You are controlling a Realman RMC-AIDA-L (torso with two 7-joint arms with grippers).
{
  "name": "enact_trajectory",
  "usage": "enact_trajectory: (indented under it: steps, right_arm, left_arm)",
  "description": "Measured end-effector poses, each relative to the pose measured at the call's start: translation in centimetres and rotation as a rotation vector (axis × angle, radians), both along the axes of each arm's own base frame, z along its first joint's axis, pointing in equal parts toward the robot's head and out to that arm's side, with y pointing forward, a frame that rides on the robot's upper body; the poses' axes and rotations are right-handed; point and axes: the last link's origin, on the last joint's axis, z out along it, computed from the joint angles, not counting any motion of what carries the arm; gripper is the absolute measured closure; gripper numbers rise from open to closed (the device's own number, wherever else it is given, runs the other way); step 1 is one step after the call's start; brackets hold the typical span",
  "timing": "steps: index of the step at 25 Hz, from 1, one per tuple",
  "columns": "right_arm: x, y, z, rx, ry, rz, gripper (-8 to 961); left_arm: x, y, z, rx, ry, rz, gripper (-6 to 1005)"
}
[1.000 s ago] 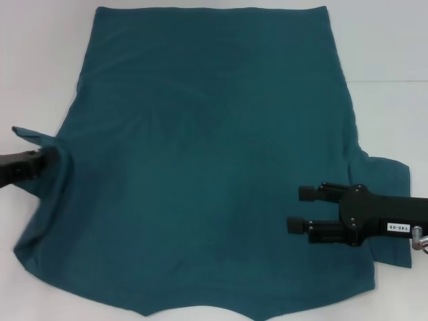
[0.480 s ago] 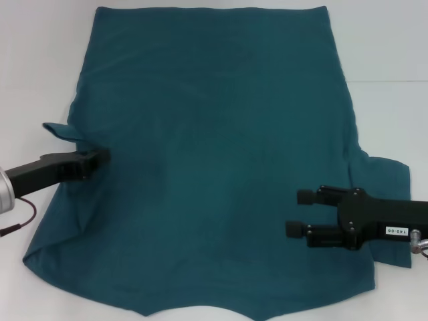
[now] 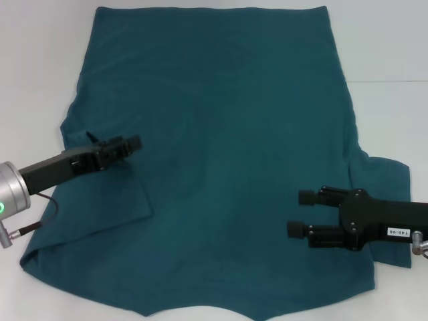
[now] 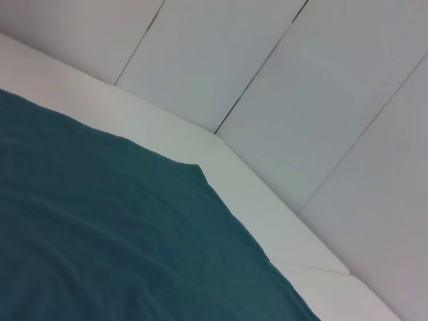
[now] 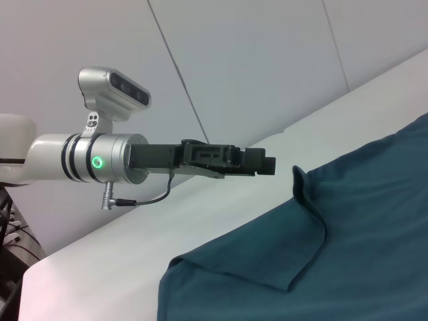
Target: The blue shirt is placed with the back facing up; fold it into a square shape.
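Note:
The blue shirt (image 3: pixel 227 134) lies spread plain side up over most of the white table (image 3: pixel 40 67). Its left sleeve is drawn inward, so a folded flap (image 3: pixel 114 207) lies on the body. My left gripper (image 3: pixel 130 143) is over that flap, well above the cloth, opening to let go of the sleeve fabric. A small peak of cloth (image 5: pixel 299 179) stands up beside the left gripper (image 5: pixel 267 164) in the right wrist view. My right gripper (image 3: pixel 301 212) hovers open over the shirt's lower right part, beside the right sleeve (image 3: pixel 388 180). The left wrist view shows the shirt (image 4: pixel 100 234), the table edge and the wall panels.
Bare white table (image 3: pixel 388 114) shows to the left and right of the shirt. The shirt's far hem (image 3: pixel 214 9) reaches the table's back. Grey wall panels (image 4: pixel 267 80) stand behind the table edge (image 4: pixel 254 194).
My left gripper has moved rightward over the shirt, dragging the left sleeve inward so it now lies folded on the body. The right gripper has stayed where it was.

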Motion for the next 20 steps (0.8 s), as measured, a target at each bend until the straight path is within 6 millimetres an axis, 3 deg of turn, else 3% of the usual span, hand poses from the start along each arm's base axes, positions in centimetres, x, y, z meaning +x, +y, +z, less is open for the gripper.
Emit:
enact_trajectory:
  steps: [11, 17, 20]
  right_arm:
    - [0.3, -0.2, 0.1, 0.0, 0.001, -0.012, 65]
    - [0.5, -0.2, 0.4, 0.015, 0.014, -0.03, 66]
    - [0.6, -0.1, 0.6, 0.033, 0.036, -0.059, 66]
  left_arm:
    - [-0.4, -0.2, 0.3, 0.039, -0.004, -0.001, 279]
    - [-0.1, -1.1, -0.8, 0.042, 0.046, -0.111, 53]
    - [0.2, -1.7, -1.6, 0.045, 0.078, -0.197, 55]
